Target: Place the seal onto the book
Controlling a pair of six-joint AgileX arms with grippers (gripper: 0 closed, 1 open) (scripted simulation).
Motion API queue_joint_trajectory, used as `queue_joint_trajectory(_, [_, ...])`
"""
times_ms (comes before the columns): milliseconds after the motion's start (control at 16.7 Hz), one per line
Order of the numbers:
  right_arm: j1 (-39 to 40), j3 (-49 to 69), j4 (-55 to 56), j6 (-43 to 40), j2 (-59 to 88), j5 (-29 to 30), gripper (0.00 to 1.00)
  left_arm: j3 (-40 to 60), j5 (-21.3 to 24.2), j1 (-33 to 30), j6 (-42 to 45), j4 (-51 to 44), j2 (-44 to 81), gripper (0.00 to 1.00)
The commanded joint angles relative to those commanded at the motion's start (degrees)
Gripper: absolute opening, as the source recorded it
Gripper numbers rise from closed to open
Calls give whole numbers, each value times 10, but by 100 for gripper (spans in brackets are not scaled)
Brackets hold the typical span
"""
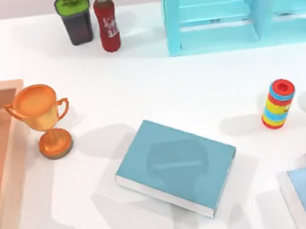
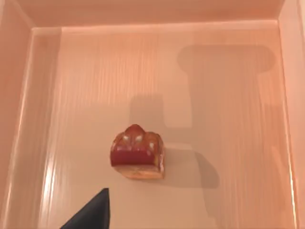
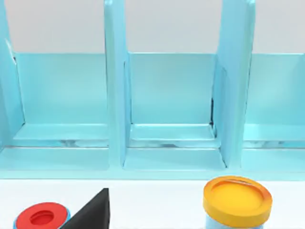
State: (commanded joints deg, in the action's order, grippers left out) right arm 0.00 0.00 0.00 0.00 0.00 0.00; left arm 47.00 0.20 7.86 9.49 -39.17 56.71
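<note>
Left wrist view: dark fingertip (image 2: 90, 212) of left jaws at near edge, cannot tell if apart or together; just beyond, seal (image 2: 137, 152) stands on floor of wooden tray (image 2: 43, 119). Top view: book (image 1: 176, 166) lies flat at worktop (image 1: 194, 87) centre-front, tray at left edge. Right wrist view: jaws' state likewise cannot tell; blue shelf unit (image 3: 167, 95) farther back.

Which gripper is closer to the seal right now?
Left. The left wrist view looks down on the seal inside the wooden tray, one dark fingertip beside it. The right wrist view faces the blue rack, far from it.
</note>
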Motion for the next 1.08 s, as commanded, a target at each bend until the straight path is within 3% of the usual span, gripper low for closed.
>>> queue_joint_trajectory(300, [0, 0, 0, 0, 0, 0, 100, 216, -2, 37, 43, -175, 286, 100])
queue_joint_trajectory(540, [0, 0, 0, 0, 0, 0, 100, 347, -1, 61, 64, -273, 438, 100])
queue_joint_trajectory(780, [0, 0, 0, 0, 0, 0, 100, 407, 0, 74, 72, -315, 499, 100])
queue_joint_trajectory(1080, [0, 0, 0, 0, 0, 0, 100, 407, 0, 71, 71, -315, 499, 100])
